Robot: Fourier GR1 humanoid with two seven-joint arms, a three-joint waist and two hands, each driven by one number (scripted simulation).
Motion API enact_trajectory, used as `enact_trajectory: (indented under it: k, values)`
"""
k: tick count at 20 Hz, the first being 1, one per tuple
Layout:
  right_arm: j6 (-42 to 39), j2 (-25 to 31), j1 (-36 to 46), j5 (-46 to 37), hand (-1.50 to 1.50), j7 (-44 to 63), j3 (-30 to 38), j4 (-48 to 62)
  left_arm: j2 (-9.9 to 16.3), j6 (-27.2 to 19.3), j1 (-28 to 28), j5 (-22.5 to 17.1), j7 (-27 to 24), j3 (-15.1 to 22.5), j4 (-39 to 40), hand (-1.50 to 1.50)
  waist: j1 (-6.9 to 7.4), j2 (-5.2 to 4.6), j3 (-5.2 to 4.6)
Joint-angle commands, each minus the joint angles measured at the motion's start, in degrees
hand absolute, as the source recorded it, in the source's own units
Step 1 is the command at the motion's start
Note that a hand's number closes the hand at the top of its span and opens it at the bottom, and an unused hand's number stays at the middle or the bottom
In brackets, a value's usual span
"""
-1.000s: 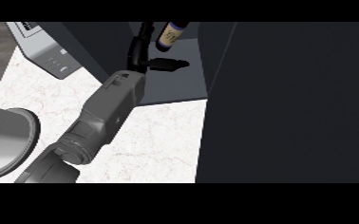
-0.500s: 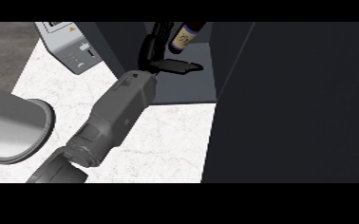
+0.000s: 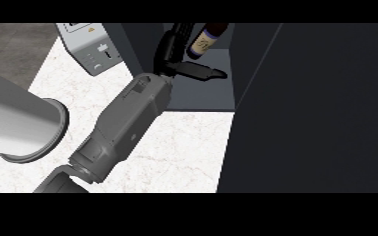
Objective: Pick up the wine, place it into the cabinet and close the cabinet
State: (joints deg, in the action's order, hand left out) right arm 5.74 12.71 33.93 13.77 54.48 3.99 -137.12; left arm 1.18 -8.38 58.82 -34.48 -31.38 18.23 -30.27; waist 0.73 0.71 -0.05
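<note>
A pale marbled counter [image 3: 184, 145] is filling the middle of the head view, running from the left side toward the dark panels at the right. A small grey appliance [image 3: 92, 47] is standing at its far left end, showing a light face with a yellow mark and a few dark slots (what it is, I cannot tell). A large round metal vessel [image 3: 26, 127] is sitting at the left edge, cut off by the frame.

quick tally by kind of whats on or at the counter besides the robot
wine bottle: 1
cabinet: 1
small grey appliance: 1
metal pot: 1
total: 4
</note>
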Motion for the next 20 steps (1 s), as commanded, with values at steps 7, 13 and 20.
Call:
enact_trajectory:
  k: [7, 13, 20]
  values:
    - [0.8, 1.5, -0.6, 0.1, -1.5, 2.5, -0.4, -4.1, -1.2, -16.5, -13.5, -0.8, 11.5, 13.7, -30.7, -1.5, -0.59, 0.0, 0.05]
    - [3.2, 0.3, 3.7, -3.7, -1.5, 1.8, -4.1, -1.2, -1.1, -25.9, -22.6, 3.2, 16.3, 19.2, -49.1, -1.5, 0.2, -0.06, 0.0]
    - [1.6, 0.4, -1.5, -2.8, -1.5, 0.5, -4.2, -4.5, -0.6, -31.4, -36.0, 5.1, 14.4, 25.5, -60.6, -1.5, -0.33, -0.38, 0.06]
